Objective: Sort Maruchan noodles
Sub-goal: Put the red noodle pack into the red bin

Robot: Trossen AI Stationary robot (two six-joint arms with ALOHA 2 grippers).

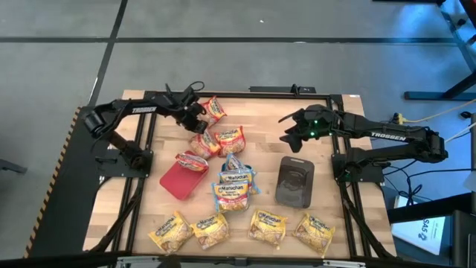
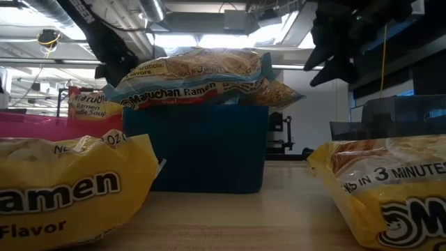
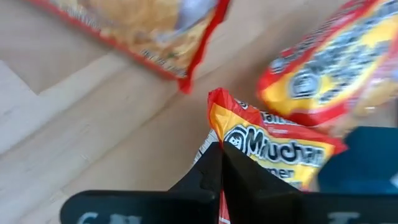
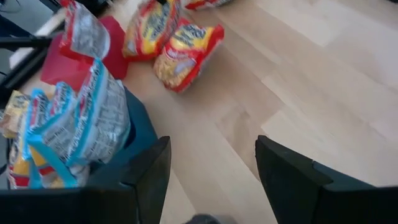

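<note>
Three red Maruchan noodle packets lie at the table's far middle: one (image 1: 213, 110) beyond my left gripper, one (image 1: 229, 138) to its right, and one (image 1: 202, 143) on which my left gripper (image 1: 195, 123) (image 3: 221, 163) is shut. Another red packet (image 1: 192, 160) rests on the red tray (image 1: 175, 183). Blue-edged packets (image 1: 235, 181) are piled on the teal tray (image 2: 202, 146). Several yellow packets (image 1: 268, 227) lie in a row along the near edge. My right gripper (image 1: 286, 136) (image 4: 211, 180) hovers open above bare wood, right of the red packets. My left gripper pinches the red packet's crimped end edge (image 3: 214, 134) between its two shut fingers, near a corner. The fingers slant down from the table's far left. The rest of the packet (image 3: 280, 152) lies beyond the fingers; whether it is clear of the table I cannot tell.
A dark grey tray (image 1: 295, 181) lies flat at the right, below my right gripper. Bare wood shows between the red packets and that tray. The table's black frame runs along both sides.
</note>
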